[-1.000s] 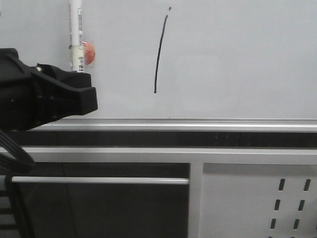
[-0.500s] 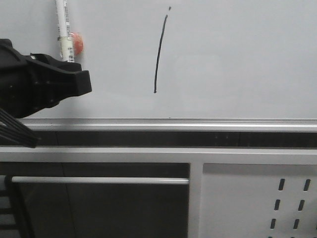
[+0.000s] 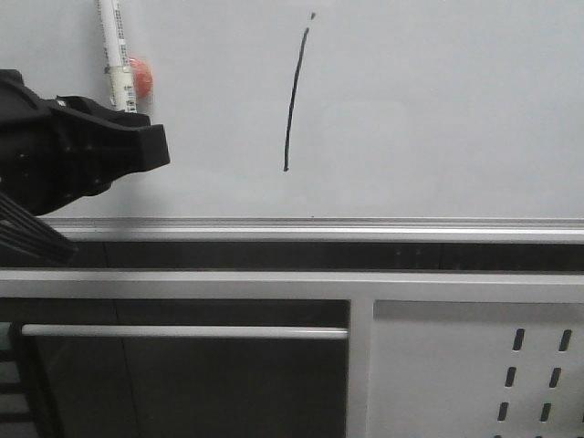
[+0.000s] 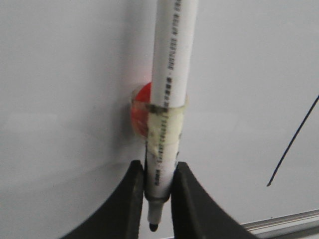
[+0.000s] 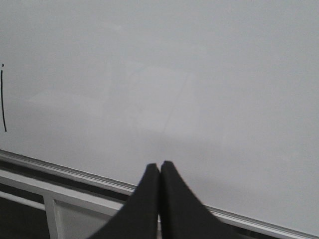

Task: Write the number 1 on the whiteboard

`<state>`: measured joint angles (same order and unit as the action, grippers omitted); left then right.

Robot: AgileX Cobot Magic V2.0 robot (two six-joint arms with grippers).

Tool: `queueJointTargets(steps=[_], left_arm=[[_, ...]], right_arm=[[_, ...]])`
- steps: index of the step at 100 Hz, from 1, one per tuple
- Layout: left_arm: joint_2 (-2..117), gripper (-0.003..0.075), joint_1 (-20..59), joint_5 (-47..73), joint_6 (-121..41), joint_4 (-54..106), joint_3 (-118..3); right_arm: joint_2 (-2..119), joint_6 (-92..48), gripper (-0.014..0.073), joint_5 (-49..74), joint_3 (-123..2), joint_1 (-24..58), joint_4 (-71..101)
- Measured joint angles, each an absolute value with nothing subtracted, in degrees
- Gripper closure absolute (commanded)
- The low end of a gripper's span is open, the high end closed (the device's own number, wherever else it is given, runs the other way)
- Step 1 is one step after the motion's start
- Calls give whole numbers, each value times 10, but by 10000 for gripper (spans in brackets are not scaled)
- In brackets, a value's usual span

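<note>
Black left hand [image 4: 158, 184] grasps marker [image 4: 169, 94], top cut off; right hand [image 5: 159, 172] clenched, empty.

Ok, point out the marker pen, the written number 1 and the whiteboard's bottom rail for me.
marker pen [image 4: 167, 99], left wrist view, on the white barrel above the tape.
number 1 [image 3: 293, 96], front view, on the middle of the black stroke.
whiteboard rail [image 3: 365, 228], front view, on the silver aluminium strip.

Matte black hand [image 3: 137, 146], tapered fingers [image 4: 130, 199]
</note>
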<state>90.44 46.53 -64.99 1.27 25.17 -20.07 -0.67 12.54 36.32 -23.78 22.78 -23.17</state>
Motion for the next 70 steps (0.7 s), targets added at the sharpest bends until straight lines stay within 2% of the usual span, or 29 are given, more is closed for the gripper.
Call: queueJointTargets(steps=[70], left_arm=[[904,738,444,-650,40,254,-201]], right_arm=[[-7,125,644,363,-238,228,-232]])
